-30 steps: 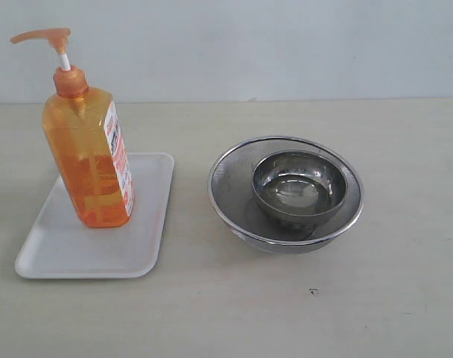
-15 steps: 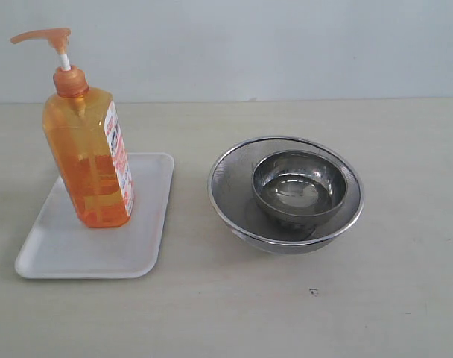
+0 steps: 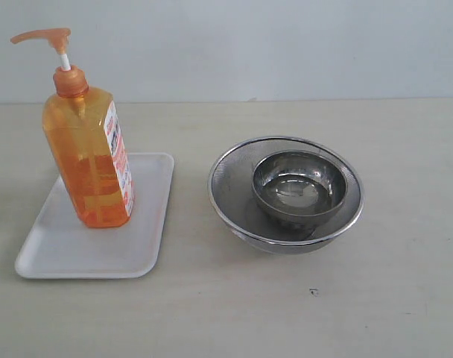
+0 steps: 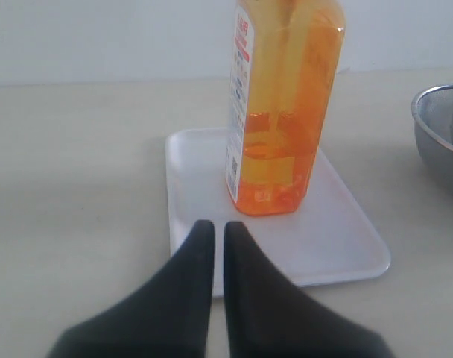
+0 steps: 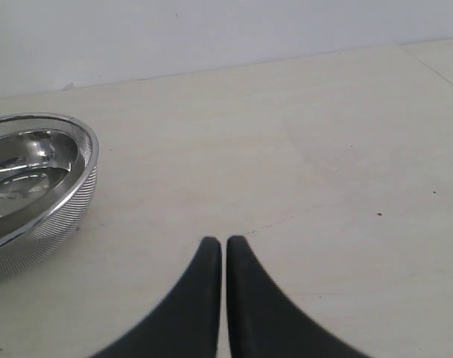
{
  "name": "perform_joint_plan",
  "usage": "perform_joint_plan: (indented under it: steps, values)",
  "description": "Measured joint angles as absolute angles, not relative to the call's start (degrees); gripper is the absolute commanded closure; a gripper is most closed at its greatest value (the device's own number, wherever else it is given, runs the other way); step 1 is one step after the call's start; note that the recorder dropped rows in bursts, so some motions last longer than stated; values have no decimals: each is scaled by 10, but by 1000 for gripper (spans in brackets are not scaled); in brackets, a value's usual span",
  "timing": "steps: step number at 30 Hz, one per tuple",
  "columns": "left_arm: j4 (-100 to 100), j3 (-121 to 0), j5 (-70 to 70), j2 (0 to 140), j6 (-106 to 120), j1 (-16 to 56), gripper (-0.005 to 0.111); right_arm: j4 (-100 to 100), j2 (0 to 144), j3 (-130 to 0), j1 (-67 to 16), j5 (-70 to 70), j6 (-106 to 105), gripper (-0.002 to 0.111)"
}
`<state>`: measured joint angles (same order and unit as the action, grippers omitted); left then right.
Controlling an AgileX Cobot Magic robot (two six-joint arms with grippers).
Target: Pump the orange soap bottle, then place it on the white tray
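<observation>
Both arms' jaws are closed on nothing: the orange soap bottle (image 3: 85, 164) already stands upright on the white tray (image 3: 100, 257), at nine o'clock from the steel bowls (image 3: 230, 195), needing no hold.

A lab-style test bench: plain beige tabletop (image 3: 405, 298) against a blank wall (image 3: 286, 45).

A small steel bowl (image 3: 299, 186) sits inside a larger mesh bowl (image 3: 230, 190); both rest on the pale table (image 3: 405, 283).
</observation>
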<state>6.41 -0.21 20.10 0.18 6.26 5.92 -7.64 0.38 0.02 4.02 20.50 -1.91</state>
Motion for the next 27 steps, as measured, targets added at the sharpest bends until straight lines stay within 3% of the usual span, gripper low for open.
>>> perform_joint_plan:
  steps: [27]
  values:
    - [64,-2,201,2,63,59,102,-76,4,0,40,205,-14,108]
